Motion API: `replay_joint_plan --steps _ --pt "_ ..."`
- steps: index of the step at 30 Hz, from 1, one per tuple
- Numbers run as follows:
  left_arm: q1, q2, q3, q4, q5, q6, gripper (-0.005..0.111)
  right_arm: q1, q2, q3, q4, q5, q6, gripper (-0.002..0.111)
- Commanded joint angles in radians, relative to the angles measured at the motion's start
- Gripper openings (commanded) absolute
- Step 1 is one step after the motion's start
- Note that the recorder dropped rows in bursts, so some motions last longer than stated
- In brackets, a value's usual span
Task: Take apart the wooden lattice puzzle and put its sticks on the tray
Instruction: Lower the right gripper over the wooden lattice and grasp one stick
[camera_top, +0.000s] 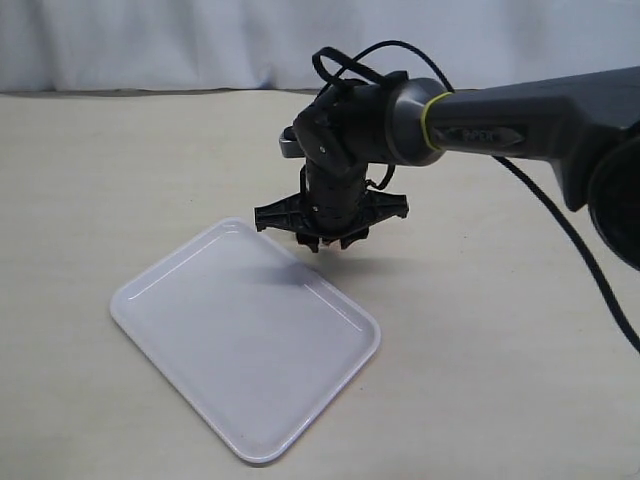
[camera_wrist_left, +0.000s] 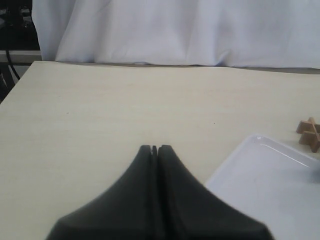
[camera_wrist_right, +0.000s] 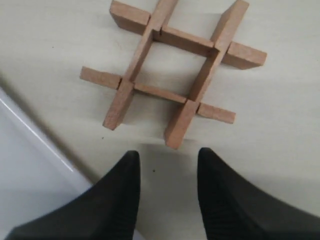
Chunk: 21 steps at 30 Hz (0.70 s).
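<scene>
In the exterior view the tray (camera_top: 240, 350) lies on the pale surface (camera_top: 480, 350) with one corner toward the camera, and its whole floor shows as bare glossy white. The right arm (camera_top: 520, 120) reaches in from the right and points the right pincer (camera_top: 325, 245) down at the surface just past the tray's far rim. The pincer's body hides the puzzle here, and from this angle I cannot tell how wide the tips stand. In the left wrist view the left pincer (camera_wrist_left: 155, 148) has its two black fingers pressed together with only a hairline seam between them, and it holds nothing. It hangs over bare surface (camera_wrist_left: 125, 105). A corner of the tray (camera_wrist_left: 270, 185) shows beside it, plain white inside. Part of the puzzle (camera_wrist_left: 309, 132) sits on the surface near the tray's rim, outside it, cut off by the frame edge. A white cloth (camera_wrist_left: 175, 30) hangs behind the surface's far edge. In the right wrist view the puzzle (camera_wrist_right: 187, 40) lies flat on the surface as a hash shape, its four sticks (camera_wrist_right: 122, 100) crossed and locked at their notches. The right pincer (camera_wrist_right: 167, 160) stands open with a clear gap between its fingers (camera_wrist_right: 125, 175) and nothing in its grip. The end of one stick points at that gap, just beyond the tips and apart from them. The tray (camera_wrist_right: 25, 175) fills one corner of this view, its rim near the puzzle but not touching it, and its visible part is bare white.
</scene>
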Motion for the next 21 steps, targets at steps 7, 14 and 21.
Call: replay_joint_plan --steps 7,14,21 --pt "-0.008 -0.001 0.004 -0.001 -0.011 -0.004 0.0 0.001 0.006 -0.001 -0.1 -0.044 0.103 0.037" --pt "-0.008 -0.001 0.004 0.001 -0.008 -0.004 0.0 0.001 0.006 -0.001 -0.139 -0.039 0.122 0.037" --pt "-0.008 -0.001 0.004 0.001 -0.008 -0.004 0.0 0.001 0.006 -0.001 -0.166 -0.039 0.164 0.037"
